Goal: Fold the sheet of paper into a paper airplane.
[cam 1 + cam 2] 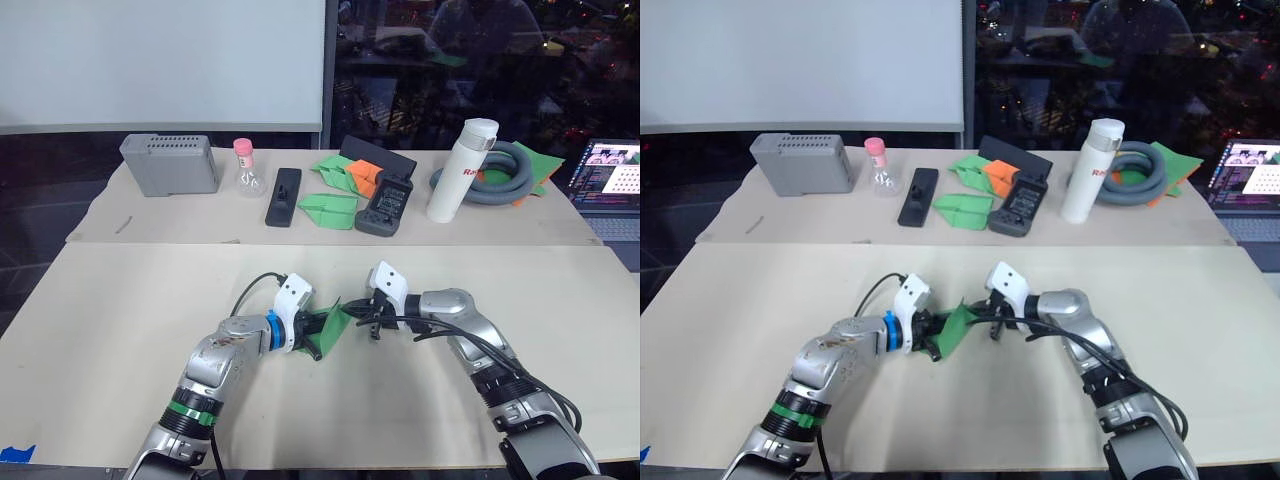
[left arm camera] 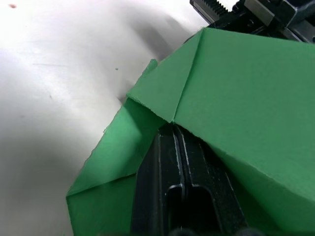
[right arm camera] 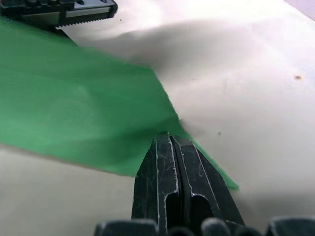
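Paper airplane (image 1: 330,326) was half-made, held between both grippers just above the near table (image 1: 120,330), near its middle. Left gripper (image 1: 312,332) was pinched tight on the near-left end, right gripper (image 1: 366,318) clamped flat on the far-right edge; both sets of fingers pressed together through the paper. Left wrist view showed layered flaps and a diagonal crease (image 2: 184,88) already in, with ragged edges. No finished dart shape was visible, so nose folds looked done while wings and final centre fold likely remained. Farther back, on the far table (image 1: 150,225), finished green planes (image 1: 328,208) and an orange dart (image 1: 362,174) lay among a grey box (image 1: 170,164), white bottle (image 1: 462,168) and hose (image 1: 500,172).
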